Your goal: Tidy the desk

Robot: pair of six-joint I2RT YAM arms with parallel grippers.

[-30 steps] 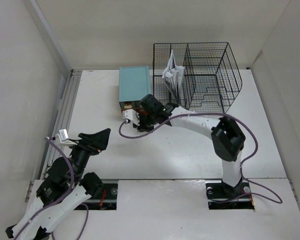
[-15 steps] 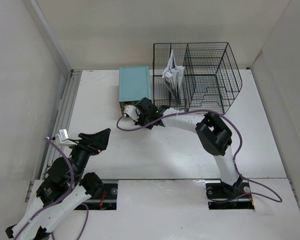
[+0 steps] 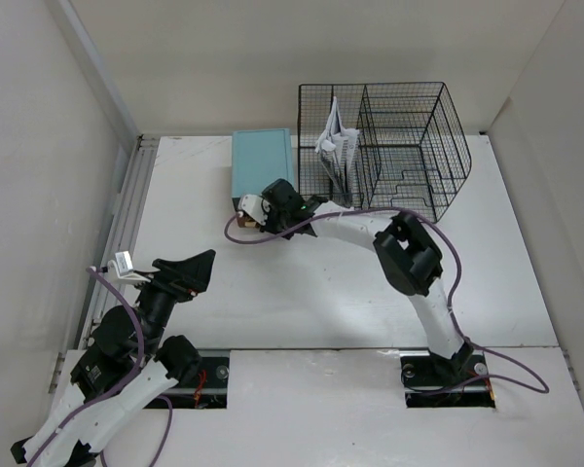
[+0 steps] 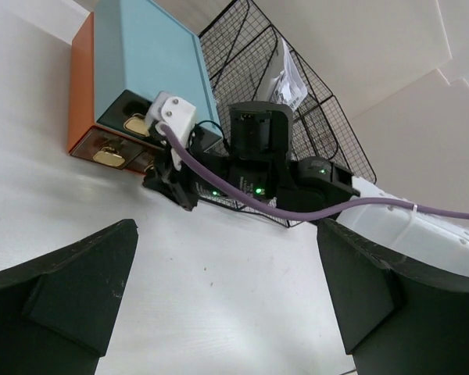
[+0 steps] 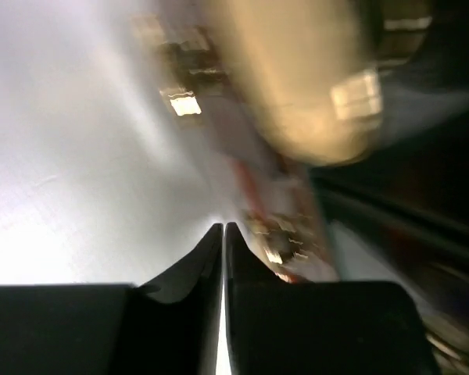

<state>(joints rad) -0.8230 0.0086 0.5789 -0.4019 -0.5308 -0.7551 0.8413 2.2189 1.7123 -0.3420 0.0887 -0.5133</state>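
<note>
The white desk [image 3: 321, 292] has a metal rail [image 3: 127, 224] along its left edge. A teal drawer box [image 3: 263, 163] with an orange front and gold handles [image 4: 109, 156] stands at the back. My right gripper [image 3: 261, 216] is low against the box's front, its jaws shut with nothing seen between them [image 5: 223, 228]; a blurred gold handle [image 5: 313, 86] fills its view just ahead. In the left wrist view the right gripper [image 4: 172, 186] covers the right part of the drawer front. My left gripper [image 3: 190, 268] is open and empty above bare desk [image 4: 227, 273] at the near left.
A black wire rack [image 3: 399, 146] stands at the back right, next to the box, with folded papers [image 3: 333, 144] in its left compartment. A purple cable [image 3: 236, 233] loops from the right wrist over the desk. White walls close in the left, back and right.
My right arm has stretched further back and left, bringing its shut gripper from a little in front of the box up against the drawer front. The left arm has not moved.
</note>
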